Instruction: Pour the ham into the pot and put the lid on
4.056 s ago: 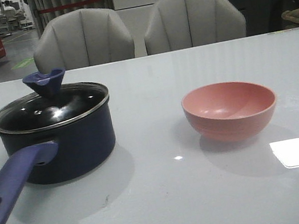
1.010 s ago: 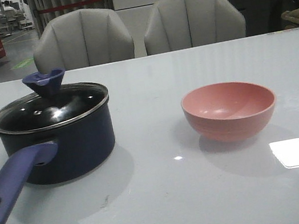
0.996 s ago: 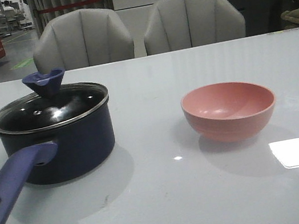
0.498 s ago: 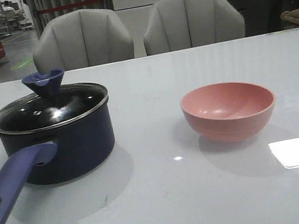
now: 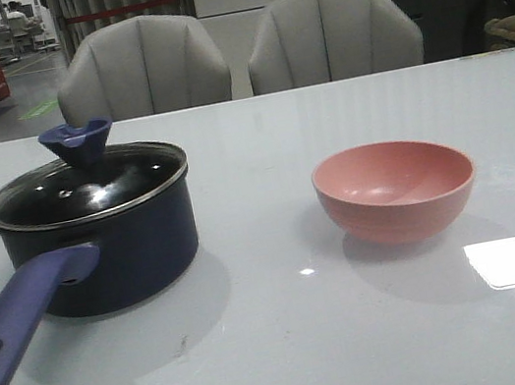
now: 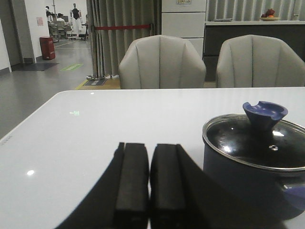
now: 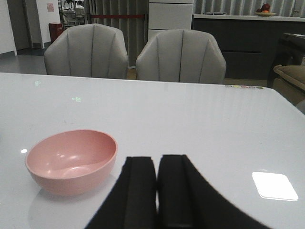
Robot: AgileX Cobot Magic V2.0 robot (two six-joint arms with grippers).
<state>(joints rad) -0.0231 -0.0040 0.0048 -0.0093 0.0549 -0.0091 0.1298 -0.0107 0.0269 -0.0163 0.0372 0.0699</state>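
Both my left gripper [image 6: 142, 183] and right gripper [image 7: 157, 188] are squeezed closed holding nothing, and the lid [image 5: 87, 186] could slip if I grab its knob badly.

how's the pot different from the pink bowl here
The pot is dark navy with a long handle; the pink bowl has none. The pot is closed by its lid; the bowl is open, and no ham shows inside. The pot stands taller. Both sit upright on the table.
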